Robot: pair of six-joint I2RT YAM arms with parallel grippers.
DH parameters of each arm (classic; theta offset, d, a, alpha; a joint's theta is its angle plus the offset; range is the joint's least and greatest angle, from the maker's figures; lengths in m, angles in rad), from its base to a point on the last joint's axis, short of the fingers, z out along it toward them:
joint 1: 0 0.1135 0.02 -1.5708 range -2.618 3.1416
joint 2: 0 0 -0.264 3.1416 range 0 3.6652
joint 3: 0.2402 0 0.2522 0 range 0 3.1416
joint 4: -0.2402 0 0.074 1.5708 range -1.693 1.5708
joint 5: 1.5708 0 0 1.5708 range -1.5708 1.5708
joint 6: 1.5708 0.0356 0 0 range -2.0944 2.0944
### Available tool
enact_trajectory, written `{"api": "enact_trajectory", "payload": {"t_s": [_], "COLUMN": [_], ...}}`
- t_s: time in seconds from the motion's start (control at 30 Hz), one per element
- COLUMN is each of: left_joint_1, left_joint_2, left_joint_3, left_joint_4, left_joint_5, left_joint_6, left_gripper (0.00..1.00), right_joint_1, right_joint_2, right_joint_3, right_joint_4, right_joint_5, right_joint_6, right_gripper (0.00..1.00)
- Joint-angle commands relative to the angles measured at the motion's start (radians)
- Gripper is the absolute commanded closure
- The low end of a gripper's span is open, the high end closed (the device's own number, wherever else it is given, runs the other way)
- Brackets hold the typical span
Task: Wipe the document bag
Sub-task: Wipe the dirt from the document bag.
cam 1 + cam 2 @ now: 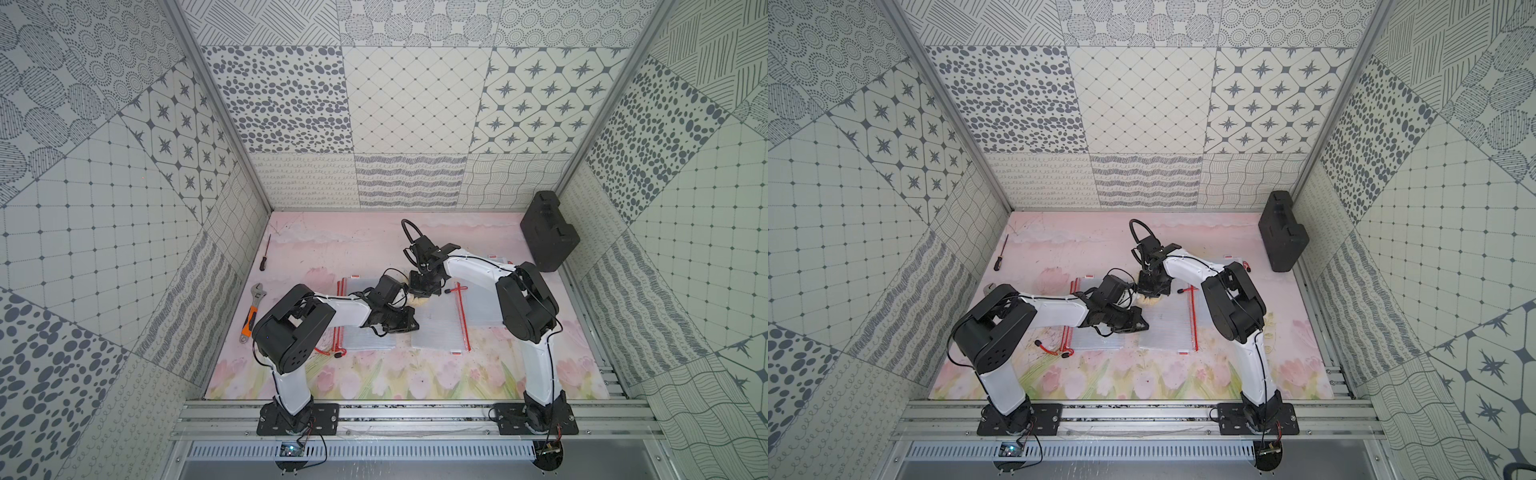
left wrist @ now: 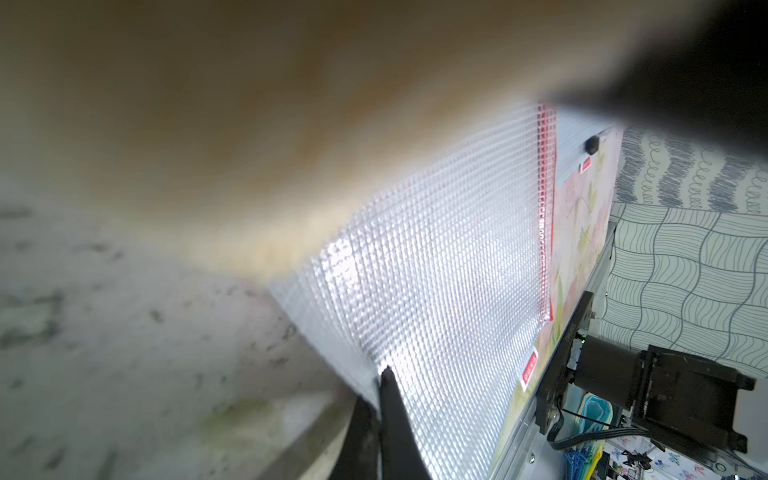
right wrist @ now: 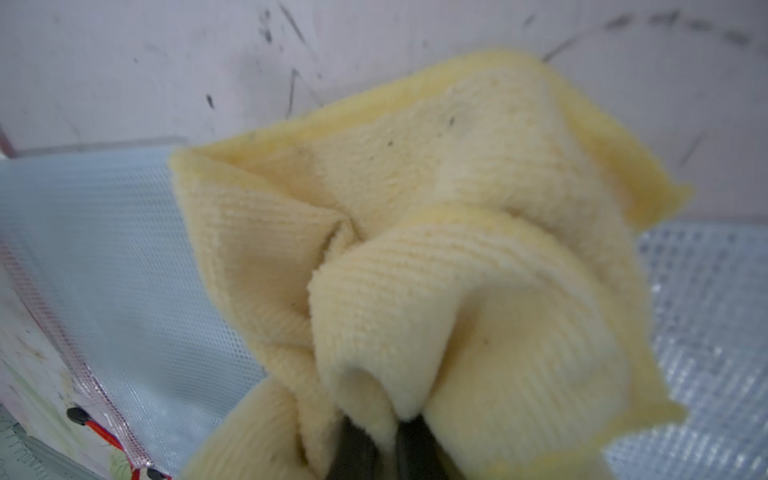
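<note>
A clear mesh document bag [image 1: 440,328] [image 1: 1167,328] with a red zipper lies flat mid-table. My left gripper [image 1: 413,326] [image 2: 380,386] is shut on the bag's left edge, and the wrist view shows the mesh [image 2: 436,270] pinched between the jaws. My right gripper [image 1: 422,293] [image 3: 382,436] is shut on a yellow cloth [image 1: 415,302] [image 1: 1150,300] [image 3: 457,249]. The cloth rests bunched on the bag's far left corner. Cloth folds hide the right fingertips.
A second mesh bag [image 1: 365,336] lies under my left forearm and a third [image 1: 494,262] behind my right arm. A screwdriver [image 1: 264,253] and an orange-handled wrench [image 1: 251,311] lie at the left. A black case [image 1: 548,232] stands at the back right.
</note>
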Motion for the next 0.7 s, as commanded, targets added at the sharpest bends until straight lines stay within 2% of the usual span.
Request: {"api": "enact_trajectory", "payload": {"t_s": [0.0, 0.13, 0.2, 0.33, 0.47, 0.67], "left_joint_1": [-0.003, -0.002, -0.002, 0.002, 0.01, 0.023], "left_joint_2": [0.023, 0.027, 0.025, 0.021, 0.02, 0.047], "left_joint_3": [-0.03, -0.025, -0.025, -0.019, -0.011, -0.008], "left_joint_4": [-0.276, -0.286, -0.288, -0.29, -0.279, -0.272], "left_joint_5": [-0.194, -0.203, -0.216, -0.238, -0.239, -0.225], "left_joint_6": [0.035, 0.035, 0.033, 0.024, 0.014, 0.007], "left_gripper": [1.0, 1.0, 1.0, 1.0, 1.0, 1.0], "right_joint_1": [-0.032, -0.054, -0.048, -0.021, -0.007, -0.079], "right_joint_2": [0.067, 0.109, 0.082, -0.031, -0.167, -0.284], "right_joint_3": [0.069, 0.153, 0.134, -0.017, -0.245, -0.468], "right_joint_4": [0.048, -0.009, -0.016, 0.003, 0.068, 0.1], "right_joint_5": [0.049, 0.06, 0.058, 0.078, 0.068, 0.094], "right_joint_6": [0.026, 0.015, 0.002, -0.007, 0.029, 0.032], "right_gripper": [1.0, 1.0, 1.0, 1.0, 1.0, 1.0]}}
